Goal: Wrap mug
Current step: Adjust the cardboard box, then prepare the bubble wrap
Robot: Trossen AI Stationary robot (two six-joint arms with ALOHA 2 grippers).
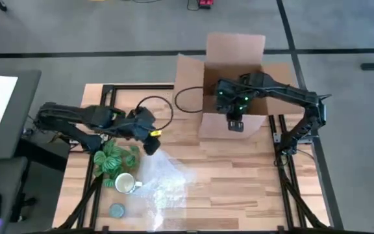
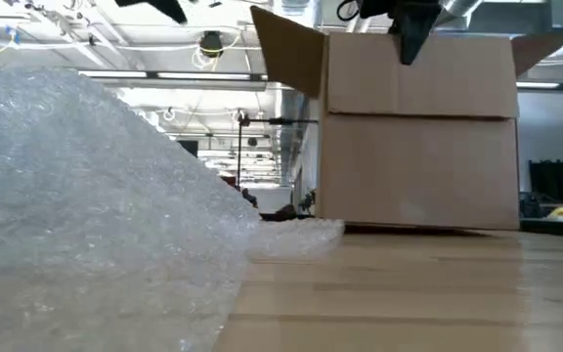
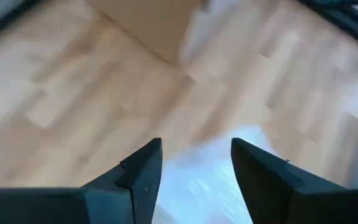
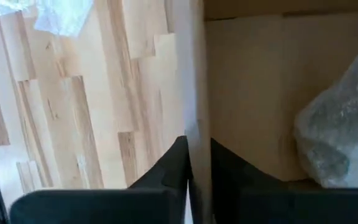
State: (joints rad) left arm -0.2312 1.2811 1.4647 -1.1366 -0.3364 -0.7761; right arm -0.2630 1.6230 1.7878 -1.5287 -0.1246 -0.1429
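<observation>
The left pincer (image 1: 152, 144) reaches high over the table (image 1: 239, 175), fingers apart and empty, above the bubble wrap (image 1: 164, 179). The mug (image 1: 125, 183) stands at the wrap's edge. The right pincer (image 1: 235, 125) pinches the cardboard box (image 1: 234, 71) wall.

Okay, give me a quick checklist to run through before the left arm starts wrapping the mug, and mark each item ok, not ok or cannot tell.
1. Small white-cream mug in view, upright, at the edge of the clear bubble wrap sheet: ok.
2. Mug centred on the sheet: not ok; it sits at the sheet's left edge.
3. Left gripper open and holding nothing, above the wrap: ok.
4. Right gripper clear of the wrapping area: ok; its fingers straddle the front wall of the brown cardboard box.
5. Green patterned bundle clear of the mug: cannot tell; it lies right beside it.
6. Flat grey-blue disc off the sheet: ok.
</observation>
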